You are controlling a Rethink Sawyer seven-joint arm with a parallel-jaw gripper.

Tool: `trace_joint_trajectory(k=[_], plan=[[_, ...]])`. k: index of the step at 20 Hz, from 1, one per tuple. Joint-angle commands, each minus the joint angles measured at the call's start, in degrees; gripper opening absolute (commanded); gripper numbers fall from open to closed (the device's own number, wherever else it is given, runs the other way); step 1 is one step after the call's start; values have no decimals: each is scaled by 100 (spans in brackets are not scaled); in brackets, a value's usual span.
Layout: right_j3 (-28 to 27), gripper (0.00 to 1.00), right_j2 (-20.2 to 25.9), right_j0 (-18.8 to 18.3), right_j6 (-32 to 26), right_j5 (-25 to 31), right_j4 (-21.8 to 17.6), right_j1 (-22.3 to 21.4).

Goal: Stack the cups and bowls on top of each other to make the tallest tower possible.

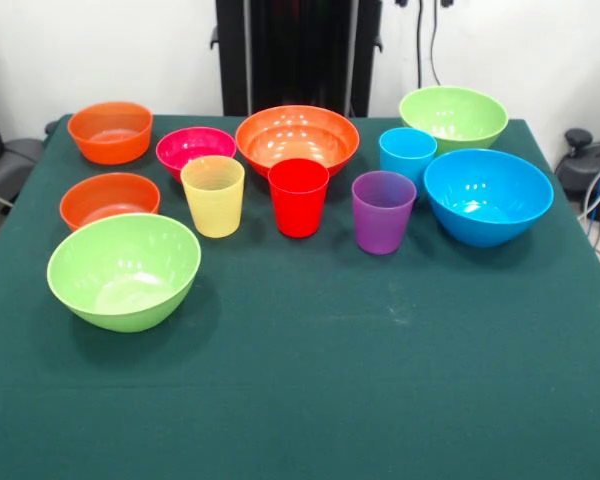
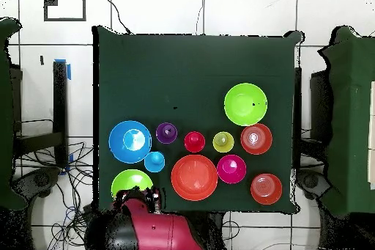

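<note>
All cups and bowls stand apart and upright on the green table (image 1: pixel 310 380); nothing is stacked. In a row stand the yellow cup (image 1: pixel 213 195), red cup (image 1: pixel 298 197) and purple cup (image 1: pixel 383 211), with the light blue cup (image 1: pixel 408 155) behind. The wide orange bowl (image 1: pixel 297 138) and magenta bowl (image 1: pixel 195 150) are behind them. Two small orange bowls (image 1: pixel 110 132) (image 1: pixel 108 198) and a lime green bowl (image 1: pixel 125 270) are at the left. The blue bowl (image 1: pixel 487 196) and second lime green bowl (image 1: pixel 453 117) are at the right. The red arm (image 2: pixel 150 229) reaches over the table's edge; its gripper is above the second lime green bowl.
The robot's black pedestal (image 1: pixel 297 55) stands behind the table's far edge. Cables (image 2: pixel 44 166) and dark equipment lie on the floor beside the table. The half of the table away from the robot bears only a lime green bowl.
</note>
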Motion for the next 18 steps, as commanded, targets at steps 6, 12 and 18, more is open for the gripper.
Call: trace_joint_trajectory(k=[6,12,18], plan=[[-331,100,313,-260,718,-780,-211,1697],[-754,100,111,-59,861,-755,-151,2344],[-1003,100,-21,88,1039,-1064,-61,2939]])
